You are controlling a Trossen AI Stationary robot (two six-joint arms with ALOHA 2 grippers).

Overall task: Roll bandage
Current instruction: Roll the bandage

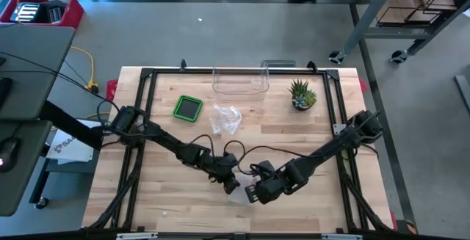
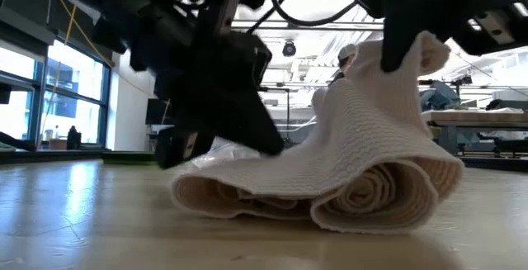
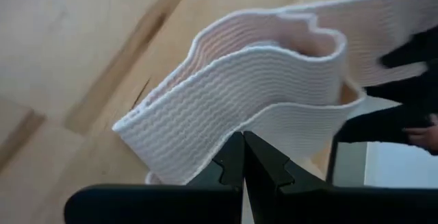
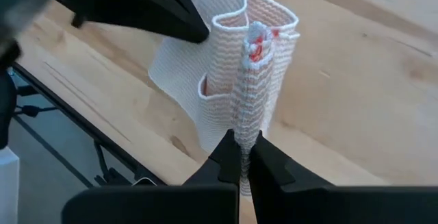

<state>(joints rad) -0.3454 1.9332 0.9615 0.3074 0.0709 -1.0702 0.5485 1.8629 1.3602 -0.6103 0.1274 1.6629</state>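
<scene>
I work at a light wooden surface, and both my arms reach in toward the middle of its near edge. There lies the bandage, a strip of white ribbed cloth, partly wound and folded over itself in loose waves. Seen level with the surface, one end of it is coiled into a soft spiral that rests on the wood, and a flap of cloth rises from that coil.

My right hand is clenched on the bandage: its two dark fingers are pressed together with the raised edge of the cloth pinched between them. In my right wrist view a small red mark shows on the bandage just beyond the fingertips. From above, this hand sits just to the right of the bandage, close to the near edge.

My left hand is clenched too, its fingers meeting tip to tip. It sits against the folded cloth on the bandage's left side; I cannot tell whether any cloth is caught between its fingers. From above, the two hands are just beside each other with the bandage between them.

Farther back on the surface, a green square box lies toward the far left, a crumpled clear plastic bag beside it, a clear container at the far edge, and a small potted plant toward the far right.
</scene>
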